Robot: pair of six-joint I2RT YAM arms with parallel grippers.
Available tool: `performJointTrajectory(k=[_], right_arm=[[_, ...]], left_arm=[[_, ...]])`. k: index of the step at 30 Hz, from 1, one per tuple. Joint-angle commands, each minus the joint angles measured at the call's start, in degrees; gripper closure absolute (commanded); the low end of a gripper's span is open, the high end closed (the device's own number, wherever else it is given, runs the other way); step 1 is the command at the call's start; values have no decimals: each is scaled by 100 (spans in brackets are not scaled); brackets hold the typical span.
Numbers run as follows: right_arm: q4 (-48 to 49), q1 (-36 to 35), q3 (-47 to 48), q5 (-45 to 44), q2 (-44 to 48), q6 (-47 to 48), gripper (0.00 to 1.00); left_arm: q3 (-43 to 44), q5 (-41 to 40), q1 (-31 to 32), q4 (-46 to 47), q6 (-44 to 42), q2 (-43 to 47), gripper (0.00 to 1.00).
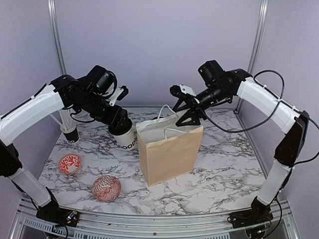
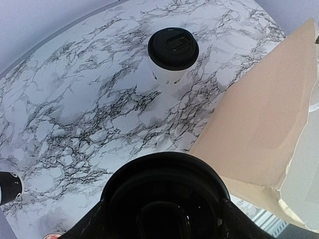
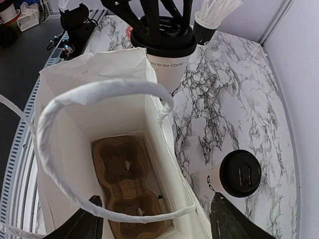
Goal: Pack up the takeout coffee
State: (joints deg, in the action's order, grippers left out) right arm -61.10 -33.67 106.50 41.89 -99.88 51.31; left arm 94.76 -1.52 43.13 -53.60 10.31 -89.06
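Clasping a lidded cup (image 1: 127,139) beside the bag (image 1: 169,154), left tool (image 1: 121,128) seems poised to seat it in the carrier (image 3: 124,184) inside; right tool (image 1: 188,118), released, hovers over bag's mouth.

I see the paper bag (image 1: 169,149) standing mid-tabletop (image 1: 224,164), with the cup carrier (image 3: 127,184) lying in its bottom. A coffee cup (image 1: 124,137) hangs just left of the bag, and a second cup (image 3: 239,174) stands behind it. Front-left sit a bowl (image 1: 70,163) and a nearer bowl (image 1: 106,187).

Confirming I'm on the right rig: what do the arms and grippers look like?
The left arm and right arm have white link covers, black joints and bases. A loose black cable trails along the right one. The left gripper and right gripper are black and two-fingered.
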Motion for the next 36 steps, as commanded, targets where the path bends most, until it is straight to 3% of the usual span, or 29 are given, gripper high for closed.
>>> performJointTrajectory(k=[1, 4, 10, 11, 20, 29, 33, 36], right_arm=[[-152, -87, 399, -39, -296, -1, 32], [-264, -92, 702, -34, -642, -82, 50], [-424, -74, 1117, -271, -853, -121, 98], [-410, -47, 1132, -354, -837, -121, 100], [-240, 515, 1348, -654, -780, -171, 100], [-244, 650, 1587, -574, -987, -305, 98], [-192, 672, 1652, -573, -952, -477, 68], [-168, 755, 1730, -538, -829, -621, 54]], left_arm=[[-186, -6, 52, -229, 66, 147, 34], [-253, 11, 95, -240, 67, 176, 34], [-378, 7, 203, -312, 83, 281, 35], [-406, 18, 237, -319, 93, 316, 35], [-720, 125, 796, -344, 451, 500, 35], [-954, -52, 1866, 26, 765, 389, 36], [-871, 54, 2377, 501, 631, 65, 36], [-617, 53, 2700, 738, 485, -362, 35]])
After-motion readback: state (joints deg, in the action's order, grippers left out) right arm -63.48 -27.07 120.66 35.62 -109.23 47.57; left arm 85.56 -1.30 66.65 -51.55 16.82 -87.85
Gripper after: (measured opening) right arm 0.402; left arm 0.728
